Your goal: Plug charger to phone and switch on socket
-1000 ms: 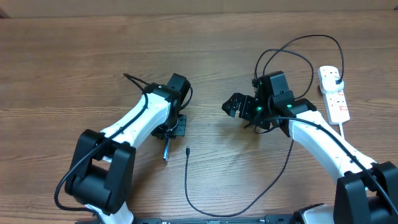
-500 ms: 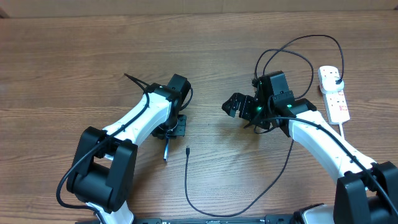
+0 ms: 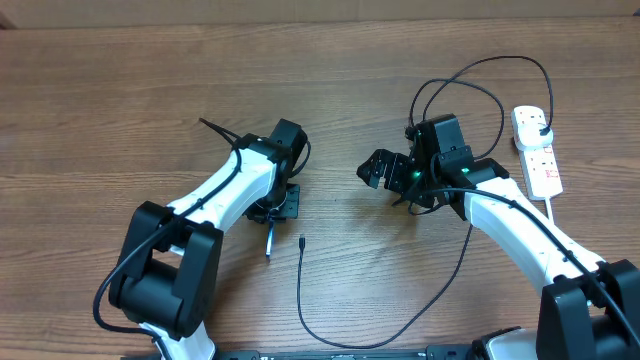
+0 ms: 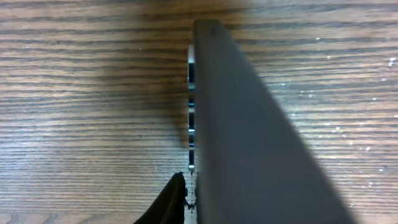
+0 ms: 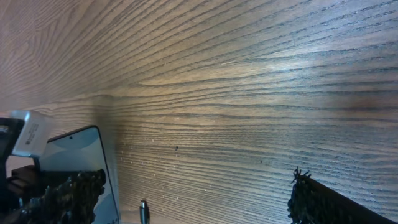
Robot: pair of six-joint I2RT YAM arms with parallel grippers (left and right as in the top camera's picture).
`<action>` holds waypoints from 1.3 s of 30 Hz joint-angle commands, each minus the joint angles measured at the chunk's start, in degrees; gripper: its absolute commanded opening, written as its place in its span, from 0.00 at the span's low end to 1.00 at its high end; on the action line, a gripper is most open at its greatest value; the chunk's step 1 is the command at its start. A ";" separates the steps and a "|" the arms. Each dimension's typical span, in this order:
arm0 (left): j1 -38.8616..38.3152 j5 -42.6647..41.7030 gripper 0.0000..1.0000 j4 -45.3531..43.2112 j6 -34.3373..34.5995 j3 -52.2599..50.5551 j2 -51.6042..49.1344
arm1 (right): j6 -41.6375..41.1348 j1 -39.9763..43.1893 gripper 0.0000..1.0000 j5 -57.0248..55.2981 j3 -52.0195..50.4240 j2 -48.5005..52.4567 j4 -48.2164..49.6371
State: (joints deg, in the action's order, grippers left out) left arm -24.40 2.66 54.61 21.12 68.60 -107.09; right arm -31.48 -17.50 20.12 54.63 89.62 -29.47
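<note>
Wood-grain table | slim phone edge-up | left hand: can't tell; right hand released

The left arm and right arm have white shells between black joints, with bulky black bases (thin black cables trail alongside). The right gripper is black, with small green lights behind it.
</note>
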 commanded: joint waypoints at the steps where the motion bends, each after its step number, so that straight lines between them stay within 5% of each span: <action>1: -0.39 0.94 0.17 0.13 1.22 0.09 -0.61 | 0.48 0.15 1.00 -0.61 0.11 0.09 0.44; 13: -0.39 0.96 0.28 0.42 1.22 0.07 -0.61 | 0.48 0.15 1.00 -0.61 0.11 0.09 0.44; 22: -0.39 2.08 0.18 0.63 3.21 0.04 -0.61 | 0.48 0.15 1.00 -0.61 0.11 0.09 0.44; 39: -0.39 3.74 0.18 0.57 5.90 0.00 -0.61 | 0.48 0.15 1.00 -0.61 0.11 0.09 0.44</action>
State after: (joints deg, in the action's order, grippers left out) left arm -24.40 5.43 55.18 25.85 68.60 -107.18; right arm -31.46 -17.50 20.10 54.63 89.62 -29.43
